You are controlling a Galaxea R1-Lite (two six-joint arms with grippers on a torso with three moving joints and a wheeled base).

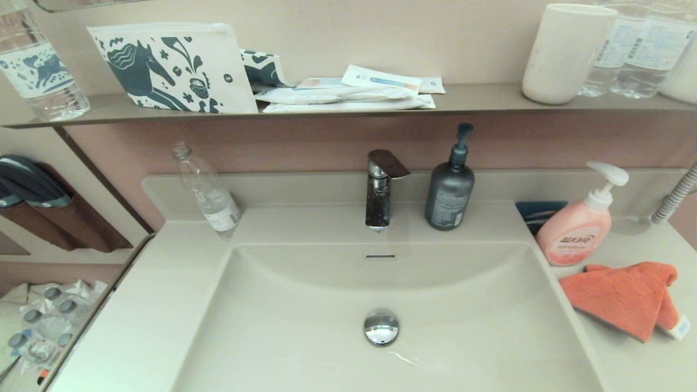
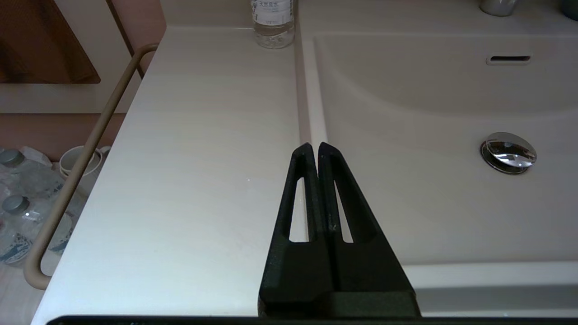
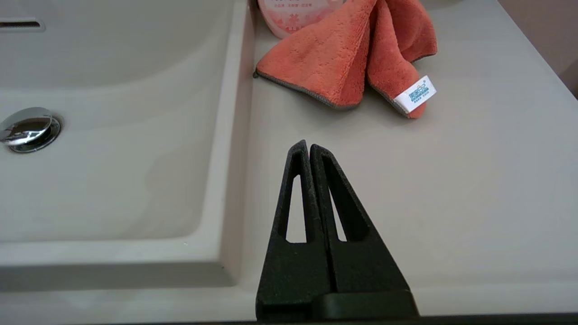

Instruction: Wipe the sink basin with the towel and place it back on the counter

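Bathroom: vanity sink basin [image 1: 305, 326], faucet [image 1: 379, 188], soap pump [image 1: 580, 226].

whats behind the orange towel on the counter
The pink soap pump bottle stands right behind the towel; its base is partly hidden by the cloth. The counter beneath the towel is covered.

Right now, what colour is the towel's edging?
Dark grey, bordering the orange-coral towel. It shows best in the right wrist view.

Clear water bottle [image 2: 273, 22]: label reads "天然泉水". Towel [image 3: 352, 58] tag, soap pump bottle [image 1: 577, 231] label: print unreadable.
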